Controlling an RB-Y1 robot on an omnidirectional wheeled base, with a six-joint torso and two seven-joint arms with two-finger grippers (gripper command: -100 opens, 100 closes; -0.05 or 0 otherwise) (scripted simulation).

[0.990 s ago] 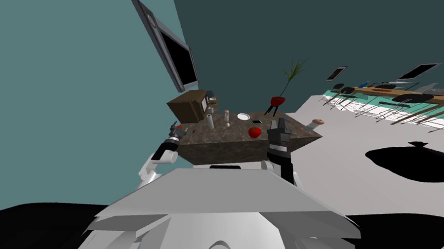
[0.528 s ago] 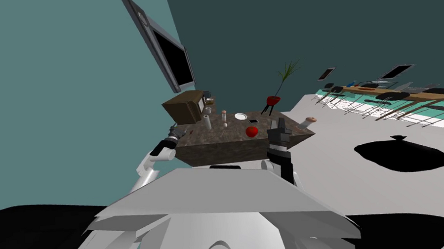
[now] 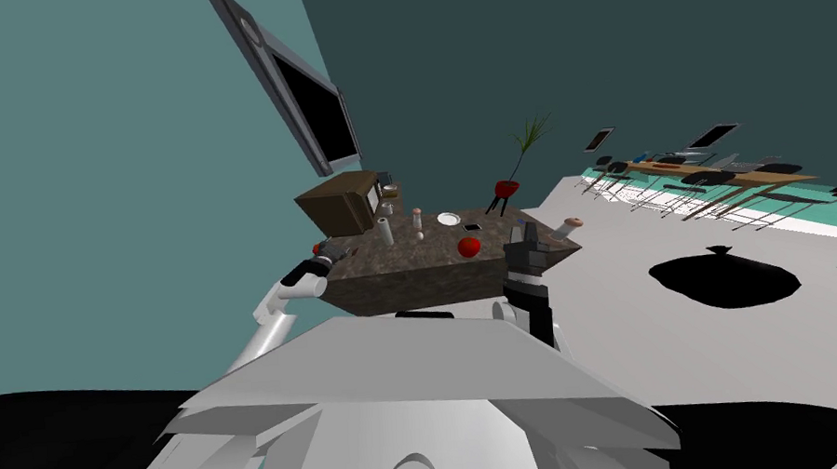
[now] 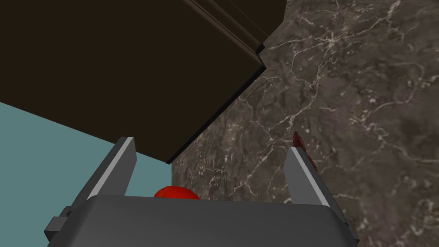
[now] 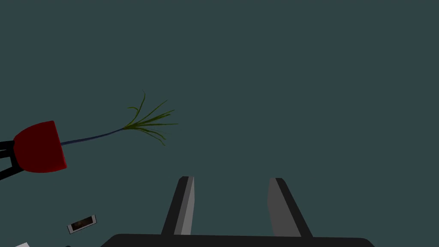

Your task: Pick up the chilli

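A slender dark red thing, likely the chilli [image 4: 301, 145], lies on the dark marble table top [image 4: 351, 94], just outside one fingertip of my left gripper [image 4: 210, 143] and partly hidden by that finger. The left gripper is open and holds nothing. It hovers over the table's left corner [image 3: 332, 251], close to a brown box [image 4: 128, 64]. A bright red rounded thing [image 4: 176, 193] peeks up between the fingers right at the gripper body; I cannot tell what it is. My right gripper [image 3: 524, 235] stands open near the table's right front corner [image 5: 231, 178].
On the table [image 3: 410, 270] stand the brown box [image 3: 340, 205], a white cylinder [image 3: 386, 230], a small bottle [image 3: 417, 218], a white plate [image 3: 448, 217] and a red round fruit [image 3: 469, 246]. A red potted plant [image 3: 505, 188] stands behind it. A dark screen [image 3: 304, 115] hangs on the teal wall.
The head view has swung, so the table sits a little further left. My left arm has stretched slightly further over the table's corner. The right arm holds its place.
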